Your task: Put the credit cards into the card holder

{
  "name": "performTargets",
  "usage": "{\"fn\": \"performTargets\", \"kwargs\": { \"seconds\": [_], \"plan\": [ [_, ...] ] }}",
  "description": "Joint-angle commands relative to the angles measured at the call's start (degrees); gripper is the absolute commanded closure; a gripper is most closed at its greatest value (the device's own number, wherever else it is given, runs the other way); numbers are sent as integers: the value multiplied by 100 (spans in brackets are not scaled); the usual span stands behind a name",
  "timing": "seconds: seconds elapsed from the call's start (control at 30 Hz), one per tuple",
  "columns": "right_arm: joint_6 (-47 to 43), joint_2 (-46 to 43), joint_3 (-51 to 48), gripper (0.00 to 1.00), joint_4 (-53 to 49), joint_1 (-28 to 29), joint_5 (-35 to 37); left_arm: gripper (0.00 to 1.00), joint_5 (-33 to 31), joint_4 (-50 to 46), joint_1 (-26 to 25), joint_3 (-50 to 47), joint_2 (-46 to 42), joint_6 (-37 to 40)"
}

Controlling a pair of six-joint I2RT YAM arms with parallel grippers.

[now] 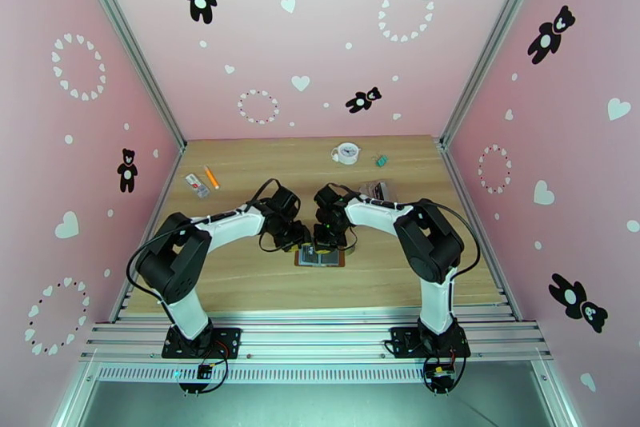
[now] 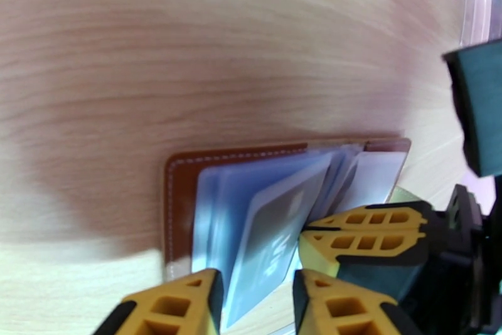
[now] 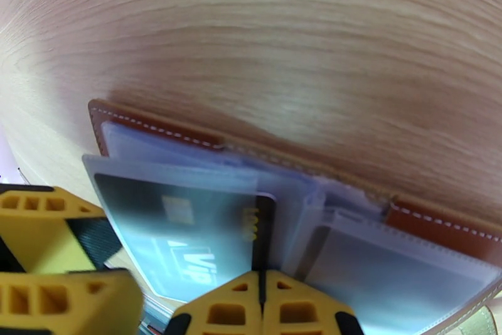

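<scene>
The brown card holder (image 1: 320, 258) lies open on the table between both arms, its clear sleeves fanned up (image 2: 179, 204) (image 3: 144, 124). A dark grey credit card (image 2: 270, 245) (image 3: 182, 229) sits partly inside one translucent sleeve. My left gripper (image 1: 290, 243) (image 2: 254, 283) is open beside that card, with a gap between its yellow fingers. My right gripper (image 1: 332, 243) (image 3: 260, 283) is shut, its tips pressed together at the sleeves' near edge beside the card; whether a sleeve is pinched I cannot tell. It also shows in the left wrist view as the right gripper (image 2: 307, 234).
A clear plastic pouch (image 1: 376, 189) lies behind the right arm. At the back of the table are a white round object (image 1: 346, 153) and a small green item (image 1: 382, 160). An orange pen (image 1: 211, 177) and a small white object (image 1: 197, 185) lie at back left.
</scene>
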Motion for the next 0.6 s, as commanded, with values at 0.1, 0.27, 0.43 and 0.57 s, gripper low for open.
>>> {"fn": "performTargets", "kwargs": {
  "seconds": [0.1,0.27,0.43,0.57],
  "plan": [
    [38,203,-161,100,-141,50,140,65,-31,-15,-66,91,148,75],
    [38,203,-144,100,-150,44,141,65,9,-13,-64,149,101,100],
    [38,184,-108,100,-143,42,133,66,19,-43,-65,189,-1,74],
    [38,199,-101,100,-150,44,124,66,26,-53,-70,171,-39,65]
  ]
}}
